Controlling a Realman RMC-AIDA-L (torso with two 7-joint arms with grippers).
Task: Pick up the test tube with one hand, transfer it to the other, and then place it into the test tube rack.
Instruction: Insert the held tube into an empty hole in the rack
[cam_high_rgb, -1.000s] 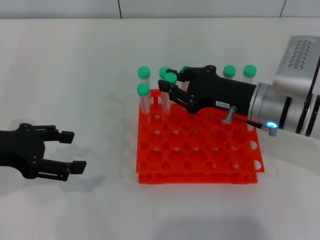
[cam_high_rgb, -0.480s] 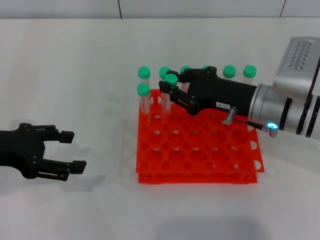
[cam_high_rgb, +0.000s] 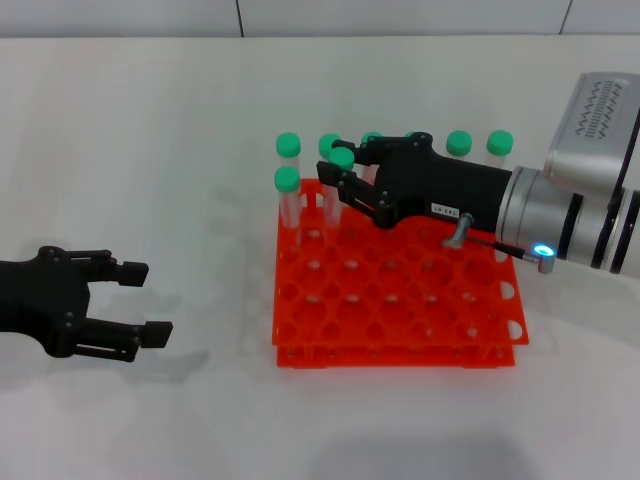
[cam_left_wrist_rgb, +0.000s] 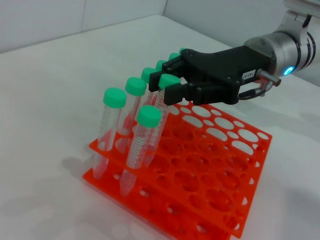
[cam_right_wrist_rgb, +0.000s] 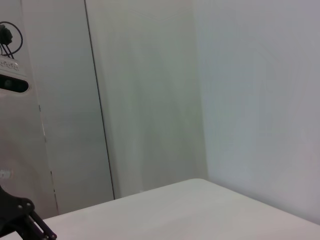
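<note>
The test tube (cam_high_rgb: 342, 156), clear with a green cap, stands tilted over the back-left part of the orange-red test tube rack (cam_high_rgb: 390, 357). My right gripper (cam_high_rgb: 333, 166), black with a white label, is shut on it just below the cap. In the left wrist view the test tube (cam_left_wrist_rgb: 159, 112) reaches down into a hole of the rack (cam_left_wrist_rgb: 197, 167), with the right gripper (cam_left_wrist_rgb: 168, 80) clamped round its top. My left gripper (cam_high_rgb: 148, 300) is held open and empty above the table well left of the rack.
Several other green-capped tubes (cam_high_rgb: 288, 144) stand along the rack's back row and left side, close around the held one; one (cam_left_wrist_rgb: 149, 115) leans at the near corner in the left wrist view. White table (cam_high_rgb: 150, 150) surrounds the rack.
The right gripper with the tube has shifted only a hair. The left gripper has stayed put.
</note>
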